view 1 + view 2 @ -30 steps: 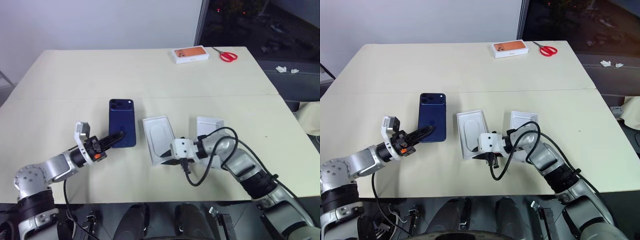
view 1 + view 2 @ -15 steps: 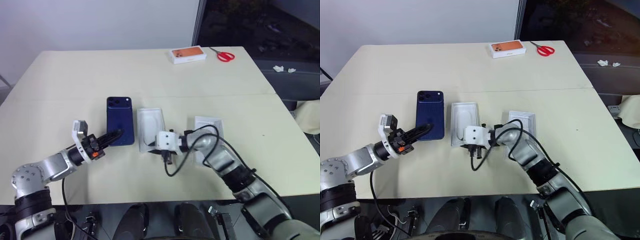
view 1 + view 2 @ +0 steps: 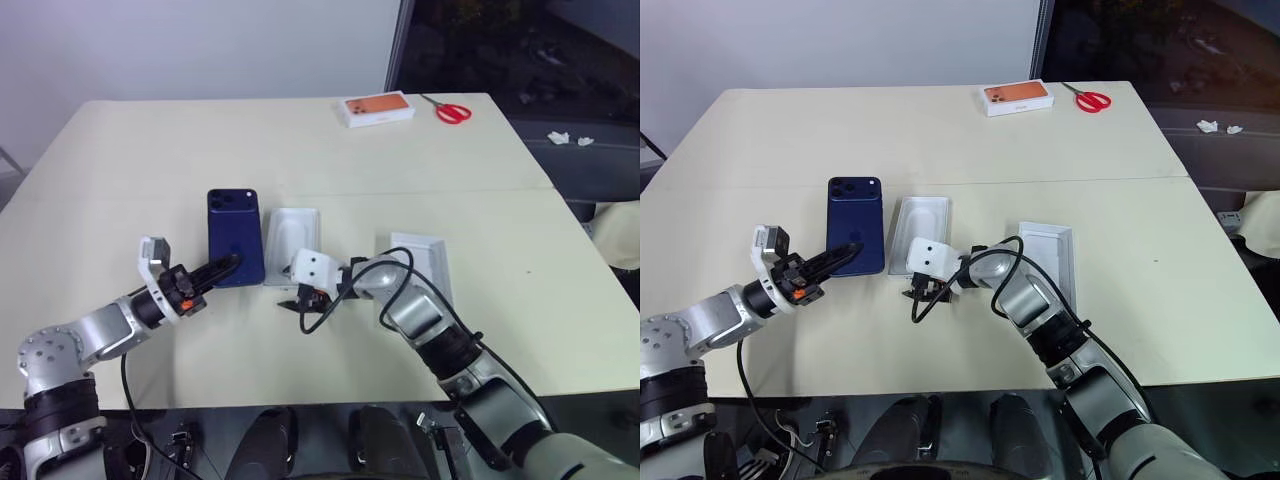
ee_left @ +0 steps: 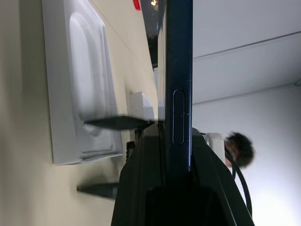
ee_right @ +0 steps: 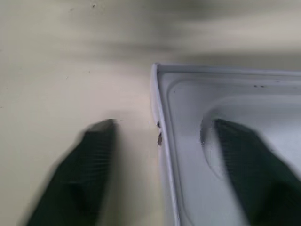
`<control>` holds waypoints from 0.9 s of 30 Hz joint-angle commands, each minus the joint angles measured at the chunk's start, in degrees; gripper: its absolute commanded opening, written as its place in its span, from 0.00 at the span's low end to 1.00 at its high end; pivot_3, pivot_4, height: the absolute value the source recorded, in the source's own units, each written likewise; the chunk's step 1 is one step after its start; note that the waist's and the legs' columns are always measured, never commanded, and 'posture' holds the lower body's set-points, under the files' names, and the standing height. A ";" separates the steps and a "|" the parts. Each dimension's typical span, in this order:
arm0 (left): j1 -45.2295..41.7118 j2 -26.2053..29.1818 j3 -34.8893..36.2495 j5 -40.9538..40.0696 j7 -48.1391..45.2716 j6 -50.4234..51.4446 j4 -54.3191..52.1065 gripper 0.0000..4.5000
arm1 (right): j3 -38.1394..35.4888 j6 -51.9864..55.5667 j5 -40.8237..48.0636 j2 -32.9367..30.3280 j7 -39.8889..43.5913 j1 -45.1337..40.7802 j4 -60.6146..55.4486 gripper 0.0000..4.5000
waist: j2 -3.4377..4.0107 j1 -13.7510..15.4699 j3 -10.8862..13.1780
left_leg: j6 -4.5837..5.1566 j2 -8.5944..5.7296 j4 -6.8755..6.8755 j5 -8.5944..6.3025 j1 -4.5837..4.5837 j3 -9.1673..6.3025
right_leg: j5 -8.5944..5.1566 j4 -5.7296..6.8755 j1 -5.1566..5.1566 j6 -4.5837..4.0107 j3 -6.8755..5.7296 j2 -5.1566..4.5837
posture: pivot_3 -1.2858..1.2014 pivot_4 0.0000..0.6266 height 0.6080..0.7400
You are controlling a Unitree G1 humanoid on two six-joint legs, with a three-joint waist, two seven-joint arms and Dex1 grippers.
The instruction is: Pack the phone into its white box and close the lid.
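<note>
Insert pushed up beside the phone

The right hand (image 3: 297, 297) has slid the white insert (image 3: 291, 232) leftward until it lies just beside the phone (image 3: 235, 237), then spread its fingers, straddling the insert's near rim.

Right wrist view smeared by blur; white insert (image 5: 225, 155) cut off at edge, both fingertips in view

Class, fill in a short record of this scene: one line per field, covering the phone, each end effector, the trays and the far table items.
phone: dark blue, near edge clamped by left end effector
right end effector: open, straddling rim of white insert
white insert: oval recess, beside phone
white tray: apart, on robot's right
far edge: orange-picture box, red scissors
surface: beige table
</note>
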 commanded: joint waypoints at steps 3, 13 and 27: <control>-0.33 0.31 -0.44 -3.13 0.12 -1.37 -1.80 0.00 | -1.37 3.30 4.30 -3.81 5.47 0.87 -6.44 0.84 | 0.01 0.26 0.01 | 0.01 -0.05 0.03 0.00 -0.02 0.00 | 0.00 -0.02 0.00 0.00 0.00 -0.04 | 0.52 0.24 1.00; -3.65 -1.37 -5.84 -1.08 1.44 -2.54 -0.13 0.00 | -13.30 9.90 16.23 -12.08 10.49 -0.19 -11.05 0.84 | 0.00 0.41 0.04 | 0.06 -0.06 0.05 -0.03 -0.07 0.00 | 0.00 -0.04 0.07 0.00 -0.01 -0.08 | 0.52 0.24 1.00; -15.06 -4.71 -12.32 15.13 -5.50 -4.82 12.33 0.22 | -15.08 7.28 15.80 -14.26 5.87 0.20 -7.98 0.85 | -0.01 0.30 0.05 | 0.00 -0.09 0.06 0.01 -0.13 0.04 | 0.00 -0.03 0.02 0.01 0.01 -0.07 | 0.52 0.24 1.00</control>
